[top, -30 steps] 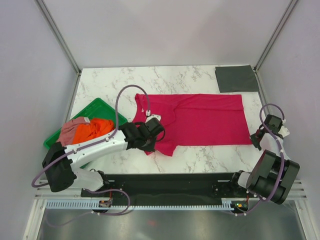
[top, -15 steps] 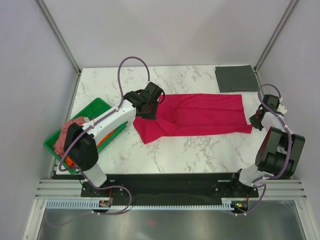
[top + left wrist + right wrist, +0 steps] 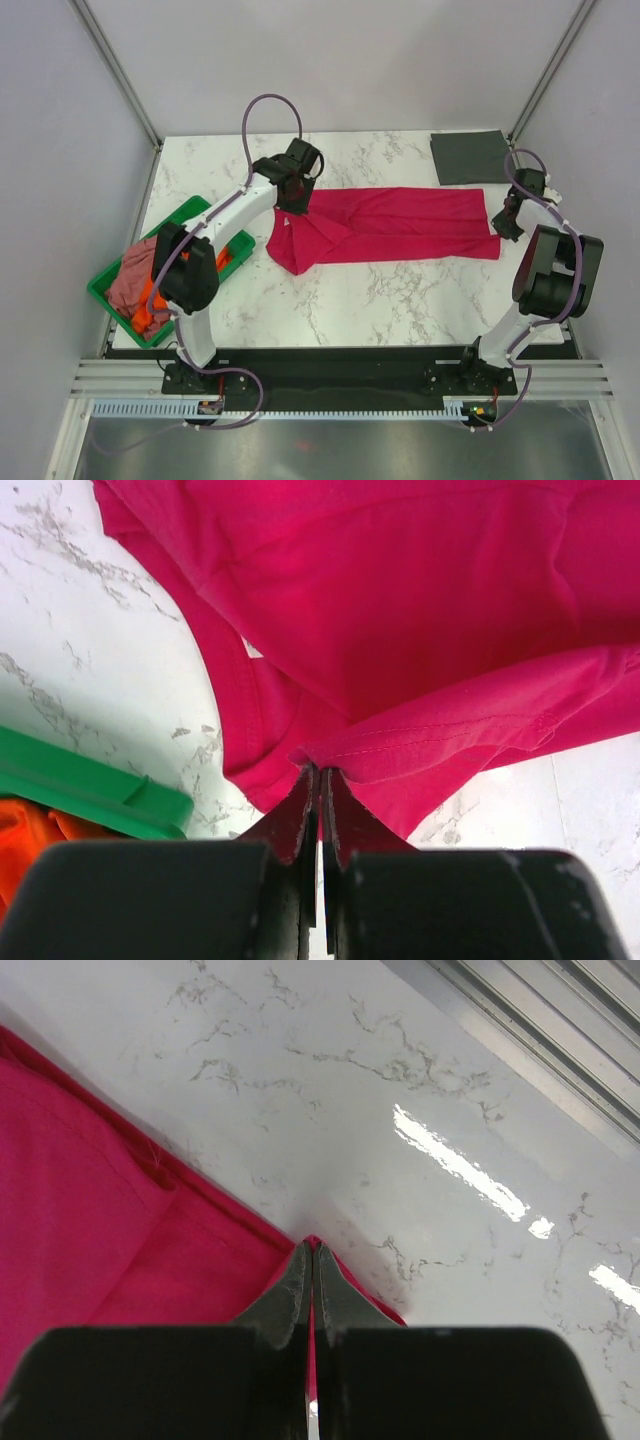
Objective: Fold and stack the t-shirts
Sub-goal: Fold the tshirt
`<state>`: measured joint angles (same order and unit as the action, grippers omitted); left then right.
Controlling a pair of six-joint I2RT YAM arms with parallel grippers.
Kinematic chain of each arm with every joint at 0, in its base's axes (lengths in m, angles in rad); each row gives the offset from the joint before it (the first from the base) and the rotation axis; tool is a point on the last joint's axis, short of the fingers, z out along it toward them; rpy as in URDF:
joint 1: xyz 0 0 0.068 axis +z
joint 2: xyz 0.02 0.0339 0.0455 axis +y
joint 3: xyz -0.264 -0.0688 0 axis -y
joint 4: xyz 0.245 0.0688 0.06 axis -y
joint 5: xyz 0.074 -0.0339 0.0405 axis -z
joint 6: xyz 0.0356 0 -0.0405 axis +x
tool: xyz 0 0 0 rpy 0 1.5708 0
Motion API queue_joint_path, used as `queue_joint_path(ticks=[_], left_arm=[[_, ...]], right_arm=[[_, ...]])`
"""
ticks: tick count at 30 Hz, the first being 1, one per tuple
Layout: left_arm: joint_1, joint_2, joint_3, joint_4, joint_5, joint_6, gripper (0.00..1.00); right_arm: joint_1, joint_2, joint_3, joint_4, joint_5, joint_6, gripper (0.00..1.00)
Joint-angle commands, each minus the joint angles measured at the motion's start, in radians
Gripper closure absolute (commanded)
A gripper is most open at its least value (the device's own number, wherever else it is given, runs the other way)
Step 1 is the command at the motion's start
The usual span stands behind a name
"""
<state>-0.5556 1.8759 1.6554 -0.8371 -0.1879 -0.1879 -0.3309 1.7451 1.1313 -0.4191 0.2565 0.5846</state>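
The crimson-red t-shirt (image 3: 400, 224) lies across the middle of the marble table, its near half being folded up over the far half. My left gripper (image 3: 296, 190) is shut on the shirt's sleeve hem (image 3: 430, 742) at the left end. My right gripper (image 3: 505, 218) is shut on the shirt's right corner (image 3: 312, 1243). A folded dark grey t-shirt (image 3: 471, 157) rests at the far right corner of the table. The orange t-shirt (image 3: 150, 296) and the dusty pink t-shirt (image 3: 128, 280) are bunched in the green tray (image 3: 190, 214) on the left.
The green tray's corner (image 3: 95, 792) shows beside the red cloth in the left wrist view, orange cloth (image 3: 25, 835) inside it. Metal frame posts (image 3: 118, 72) rise at the table's far corners. A rail (image 3: 540, 1030) edges the table to the right.
Both grippers carried the red shirt's near edge away from the arm bases toward the far edge, folding it lengthwise. The left arm swung from the near left toward the far left of the shirt.
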Motion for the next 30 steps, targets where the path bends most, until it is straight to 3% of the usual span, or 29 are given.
queue_joint_path(ticks=[1,14,30], left_arm=[[0.029,0.031,0.069,0.003,0.013,0.113,0.98],[0.083,0.134,0.207,-0.008,0.015,0.186,0.98],[0.115,0.19,0.188,-0.025,-0.047,0.217,0.98]], right_arm=[[0.003,0.024,0.053,-0.017,0.039,-0.016,1.0],[0.026,0.076,0.122,-0.024,0.012,-0.022,1.0],[0.079,0.172,0.209,-0.026,0.016,-0.037,1.0]])
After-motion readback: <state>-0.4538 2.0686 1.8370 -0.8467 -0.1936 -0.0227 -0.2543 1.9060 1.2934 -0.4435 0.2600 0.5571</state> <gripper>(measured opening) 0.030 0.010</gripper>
